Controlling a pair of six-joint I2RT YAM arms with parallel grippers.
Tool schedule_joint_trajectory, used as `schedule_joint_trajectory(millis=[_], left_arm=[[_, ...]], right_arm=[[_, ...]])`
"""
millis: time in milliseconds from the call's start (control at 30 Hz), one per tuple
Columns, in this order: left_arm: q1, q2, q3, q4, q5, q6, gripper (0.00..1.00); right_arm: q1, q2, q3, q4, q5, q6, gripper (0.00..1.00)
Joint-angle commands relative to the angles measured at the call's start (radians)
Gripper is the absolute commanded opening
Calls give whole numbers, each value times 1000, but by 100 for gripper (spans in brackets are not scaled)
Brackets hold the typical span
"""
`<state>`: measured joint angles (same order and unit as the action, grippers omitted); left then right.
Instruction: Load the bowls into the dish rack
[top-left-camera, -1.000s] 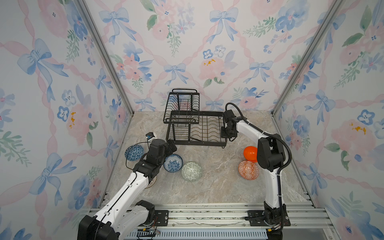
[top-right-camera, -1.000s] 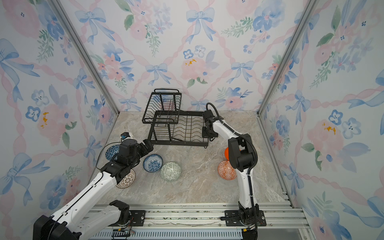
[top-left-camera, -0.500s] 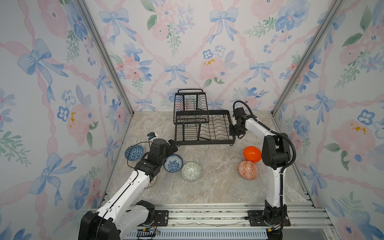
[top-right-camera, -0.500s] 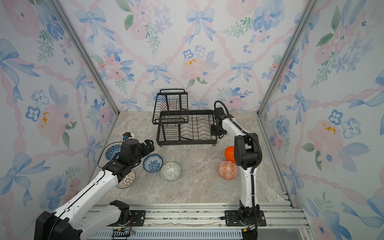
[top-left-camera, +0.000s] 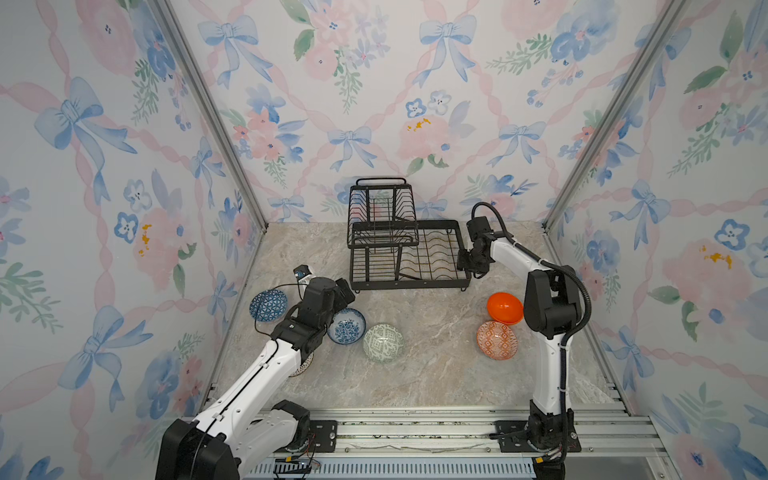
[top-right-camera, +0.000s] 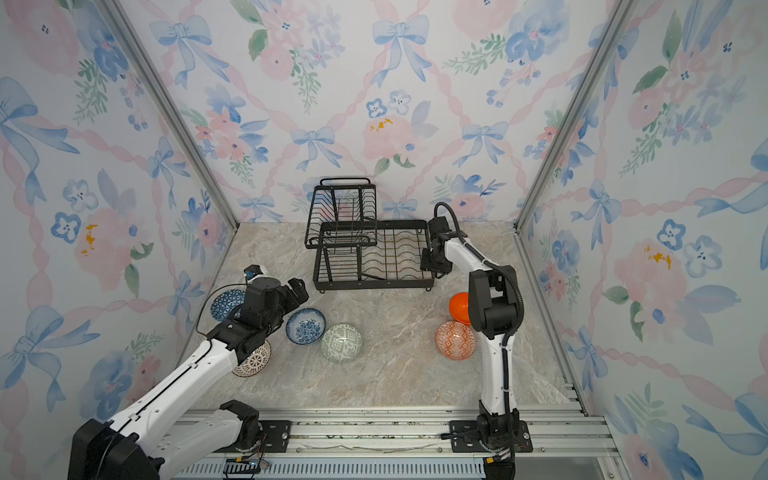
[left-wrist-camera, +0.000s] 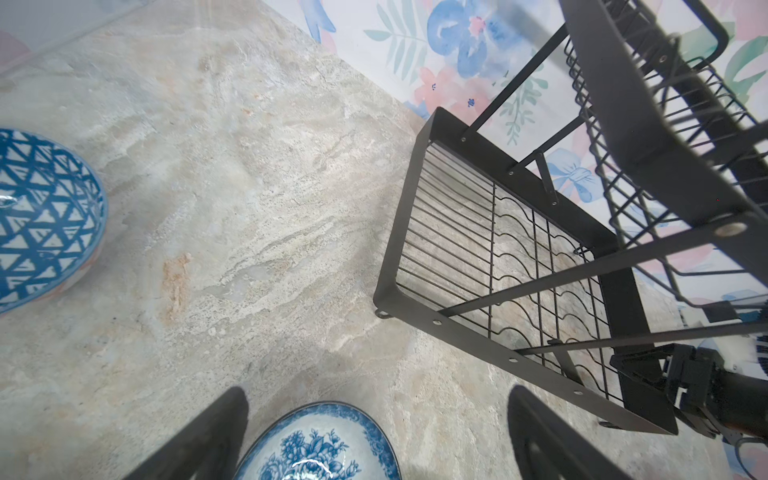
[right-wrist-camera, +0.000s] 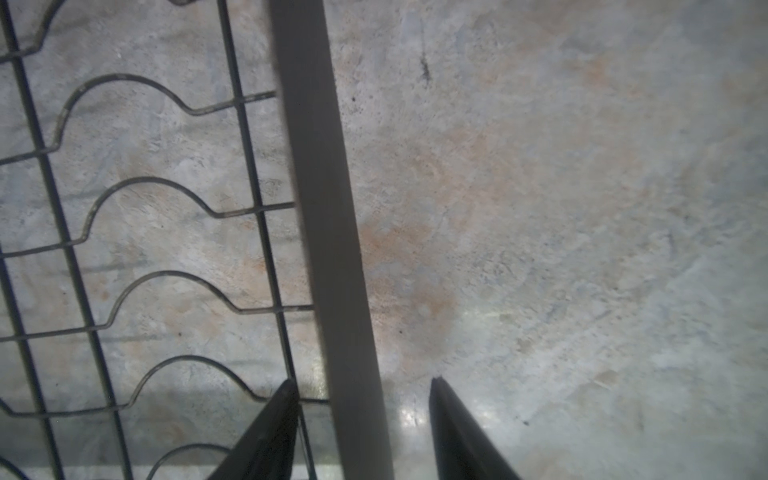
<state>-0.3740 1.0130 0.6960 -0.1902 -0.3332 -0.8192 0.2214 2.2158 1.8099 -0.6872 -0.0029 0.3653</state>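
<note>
Your left end effector (left-wrist-camera: 379, 392) hangs empty, fingers spread wide, over the rack-side edge of the blue flowered bowl (top-left-camera: 346, 326). That bowl sits on the tabletop (top-left-camera: 424, 374) just in front of the left corner of the dish rack (top-left-camera: 411, 286). The rack lies to the right of this end effector, so I judge the left arm the nearer one for this bowl. Being round, it offers no preferred grip axis. Your right end effector (right-wrist-camera: 361, 386) is at the rack's right end, fingers apart and straddling the rim without pinching it. The plain orange bowl (top-left-camera: 504, 307) and patterned orange bowl (top-left-camera: 497, 340) lie in front of that end, nearer your right arm. The rack holds no bowl.
</note>
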Motion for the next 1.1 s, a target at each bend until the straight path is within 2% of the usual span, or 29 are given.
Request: schedule_joint_trajectory(millis=[0,33,67,200,400,500,667,800,900,967,1067], left_arm=[[26,-35,-11,-14,-18,29,98],[38,-40,-14,-15,-21,34,98],[48,-46,-18,-15,-21,44,98],[106,-47,-2,-22,21,108,98],[227,-47,-10,-22,162,101,98],[224,-45,-13,14,224,165,98],[225,-64,-36,86,310,224,98],[235,-53,-19,76,315,192,98],[251,-15,66,-31,310,175,98],[251,30,121,-105,287,188,98],[255,106,218,-241,195,194,98]], right_arm=[[-1,-71,20,-39,27,10,78],[1,-86,13,-45,37,11,92],[2,-102,9,-53,47,14,97],[2,-156,-19,-94,93,71,97],[9,-279,-81,-124,116,173,97],[0,-321,-70,-184,154,249,97],[0,-367,-84,-243,131,253,97],[40,-420,-161,-176,127,167,97],[69,-426,-168,-198,133,134,97],[94,-451,-206,-167,135,106,97],[152,-498,-271,-106,189,53,97]])
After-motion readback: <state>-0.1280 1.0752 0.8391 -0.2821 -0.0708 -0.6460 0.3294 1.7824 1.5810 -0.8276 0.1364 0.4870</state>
